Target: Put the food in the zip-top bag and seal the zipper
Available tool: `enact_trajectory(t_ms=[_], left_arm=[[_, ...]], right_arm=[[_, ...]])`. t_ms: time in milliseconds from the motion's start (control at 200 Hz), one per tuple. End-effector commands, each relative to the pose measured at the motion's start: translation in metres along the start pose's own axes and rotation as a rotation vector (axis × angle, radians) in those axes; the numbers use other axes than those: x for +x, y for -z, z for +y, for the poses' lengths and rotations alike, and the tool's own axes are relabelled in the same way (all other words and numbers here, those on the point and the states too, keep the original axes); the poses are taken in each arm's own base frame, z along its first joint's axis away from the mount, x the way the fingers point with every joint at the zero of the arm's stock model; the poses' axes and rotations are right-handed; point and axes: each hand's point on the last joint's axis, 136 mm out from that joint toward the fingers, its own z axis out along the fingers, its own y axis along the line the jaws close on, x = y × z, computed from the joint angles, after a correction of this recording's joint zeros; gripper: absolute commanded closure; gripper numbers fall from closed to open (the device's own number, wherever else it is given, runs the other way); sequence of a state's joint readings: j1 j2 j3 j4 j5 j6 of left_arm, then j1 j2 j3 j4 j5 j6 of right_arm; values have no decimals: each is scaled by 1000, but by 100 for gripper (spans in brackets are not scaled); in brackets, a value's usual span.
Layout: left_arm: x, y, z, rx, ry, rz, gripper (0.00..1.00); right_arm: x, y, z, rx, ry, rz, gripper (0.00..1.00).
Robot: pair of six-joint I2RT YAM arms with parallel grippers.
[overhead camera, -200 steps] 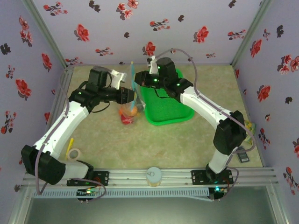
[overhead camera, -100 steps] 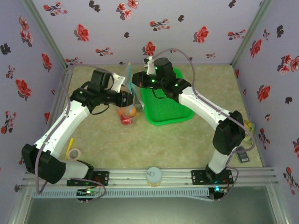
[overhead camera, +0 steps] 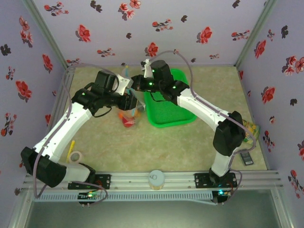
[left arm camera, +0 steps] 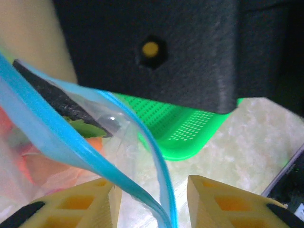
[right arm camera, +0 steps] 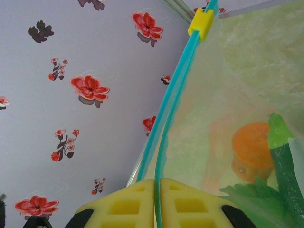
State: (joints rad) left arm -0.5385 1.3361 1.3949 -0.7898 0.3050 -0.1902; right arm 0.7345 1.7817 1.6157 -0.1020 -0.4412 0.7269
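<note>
Bag (overhead camera: 133, 113) hangs between both grippers, just left of the green basket (overhead camera: 172, 110). Food (overhead camera: 128, 120) sits bunched at its bottom, low over the table (overhead camera: 190, 147); we can't tell if it touches. From the right wrist we see an orange piece (right arm camera: 251, 142) and a green leafy one (right arm camera: 280, 164) through the clear film. Right gripper (right arm camera: 157, 184) has its yellow pads (right arm camera: 185, 205) pressed together on the zipper (right arm camera: 178, 80), pinching the blue strip near one end. A yellow slider (right arm camera: 201, 23) sits at the far end. Just above the pads the two blue tracks run slightly apart, then meet higher up. Left gripper (left arm camera: 153, 192) is spread: its pads stand apart and both zipper tracks pass through the gap, close to one pad and clear of the other. From the left wrist we see the tracks bowing apart, so that stretch of the mouth is unsealed. Also on the table: tape roll (overhead camera: 74, 156) near the left arm's base, snack packet (overhead camera: 251, 129) by the right wall.
</note>
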Motion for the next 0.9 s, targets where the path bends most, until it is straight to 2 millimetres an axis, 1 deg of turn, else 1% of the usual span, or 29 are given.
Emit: enact_trajectory(t_ms=[0,230,315,490,585,695,740,750,770,895], left_arm=[[-1,8,8,-93,-39,8,59],[5,0,13,-157,-51,59,60],[5,-2,9,-154,-61,64,60],[0,3,0,-142,-75,46,60],[0,4,3,-156,-74,47,59],[2,0,8,-178,-69,61,60],[3,-2,9,-184,-66,66,62],[8,-2,10,-191,-63,87,63],[10,-2,12,-199,-59,97,65],[12,-4,17,-235,-55,116,76]], right_arm=[[-9,-2,14,-26,-4,-27,88],[-6,-3,22,-49,-15,-38,90],[-6,-3,24,-46,-16,-44,90],[-4,-6,26,-46,-20,-55,89],[-2,-8,28,-55,-27,-53,89],[0,-8,33,-68,-26,-54,89],[1,-7,35,-72,-24,-53,89],[1,-7,35,-73,-24,-52,89],[1,-7,36,-74,-23,-54,89],[1,-6,37,-73,-22,-57,89]])
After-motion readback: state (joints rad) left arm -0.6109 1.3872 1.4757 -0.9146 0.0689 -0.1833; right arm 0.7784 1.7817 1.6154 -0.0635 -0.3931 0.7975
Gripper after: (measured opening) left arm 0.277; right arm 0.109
